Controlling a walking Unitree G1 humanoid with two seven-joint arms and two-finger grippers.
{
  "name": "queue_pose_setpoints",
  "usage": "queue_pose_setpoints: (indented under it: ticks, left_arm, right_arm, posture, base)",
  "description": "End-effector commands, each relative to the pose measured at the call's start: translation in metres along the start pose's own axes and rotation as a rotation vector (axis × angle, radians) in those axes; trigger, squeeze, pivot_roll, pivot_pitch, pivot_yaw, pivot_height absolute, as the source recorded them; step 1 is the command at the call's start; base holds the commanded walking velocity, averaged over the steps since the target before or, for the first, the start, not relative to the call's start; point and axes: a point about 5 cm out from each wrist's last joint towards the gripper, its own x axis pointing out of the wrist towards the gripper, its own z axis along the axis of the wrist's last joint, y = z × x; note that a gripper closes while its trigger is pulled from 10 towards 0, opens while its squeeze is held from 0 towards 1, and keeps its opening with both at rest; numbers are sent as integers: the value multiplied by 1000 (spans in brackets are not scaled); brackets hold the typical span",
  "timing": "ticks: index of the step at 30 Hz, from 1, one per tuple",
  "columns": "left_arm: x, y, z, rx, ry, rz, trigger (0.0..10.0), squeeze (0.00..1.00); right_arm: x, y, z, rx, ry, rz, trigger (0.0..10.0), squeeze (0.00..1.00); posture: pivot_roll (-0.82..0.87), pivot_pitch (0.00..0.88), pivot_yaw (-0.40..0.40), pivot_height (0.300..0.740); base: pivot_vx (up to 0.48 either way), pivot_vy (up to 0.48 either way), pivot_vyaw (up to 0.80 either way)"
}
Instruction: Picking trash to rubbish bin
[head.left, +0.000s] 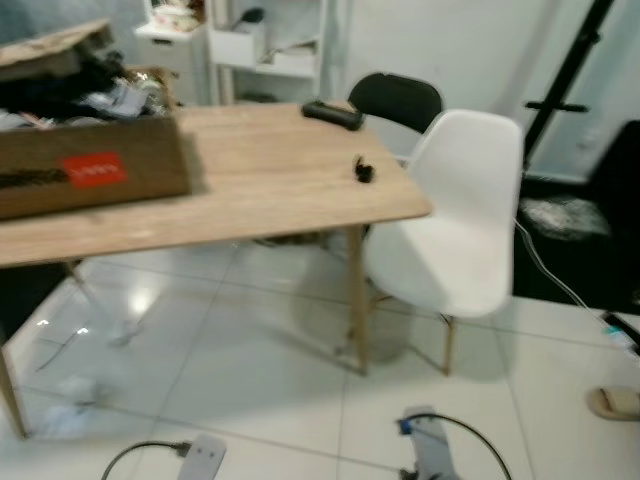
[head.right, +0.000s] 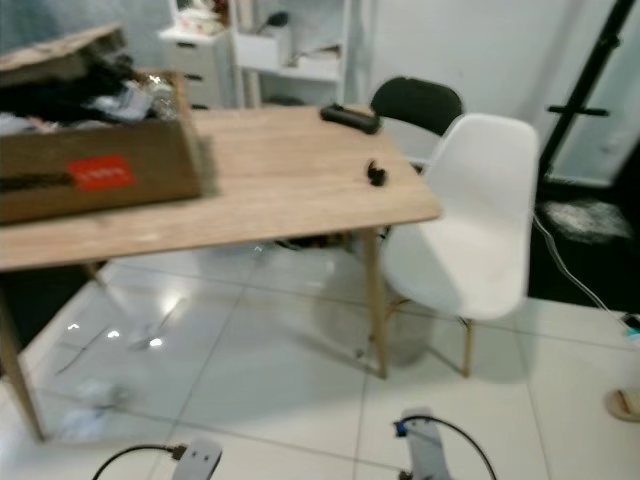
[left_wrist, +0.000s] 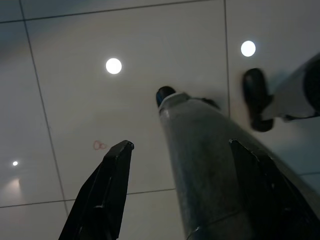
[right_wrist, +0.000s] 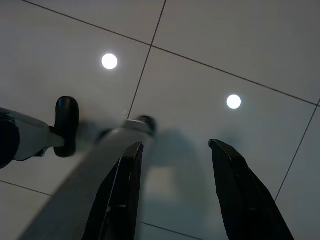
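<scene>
Trash scraps (head.left: 70, 415) — a few on tiles; one table (head.left: 260, 190), two chairs — both end effectors (left_wrist: 185, 165) (right_wrist: 175, 180) spread.

Bare stretch of light wooden table (head.left: 270, 180) between brown cardboard box (head.left: 95, 165) and small black object (head.left: 363, 171), white plastic chair (head.left: 462, 215) crowding table's right corner, open white tiled floor (head.left: 250, 370) beneath.

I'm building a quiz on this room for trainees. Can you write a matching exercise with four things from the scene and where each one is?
Things:
1. cardboard box
2. white chair
3. black remote
4. crumpled trash

Places:
A. on the floor under the table's left end
B. at the table's right end, pulled up beside it
C. at the table's far edge
D. on the left part of the table top

Pairs: 1-D, 2-B, 3-C, 4-A
</scene>
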Motion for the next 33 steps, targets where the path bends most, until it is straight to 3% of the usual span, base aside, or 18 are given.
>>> queue_pose_setpoints:
  ticks: [1,15,33]
  left_arm:
    - [-1,-5,-13,-5,50,-19,10000,0]
    - [-1,-6,-15,-13,50,-22,10000,0]
    - [1,-4,-3,-11,21,-29,10000,0]
  right_arm:
    - [0,-5,0,4,1,-12,10000,0]
    - [-1,-6,-2,8,10,-17,10000,0]
    - [0,-6,2,23,6,-19,10000,0]
  posture:
    - [25,0,-1,740]
    - [28,0,-8,740]
    - [26,0,-1,740]
  base:
    - [0,-379,0]
    - [0,-370,0]
    - [0,-355,0]
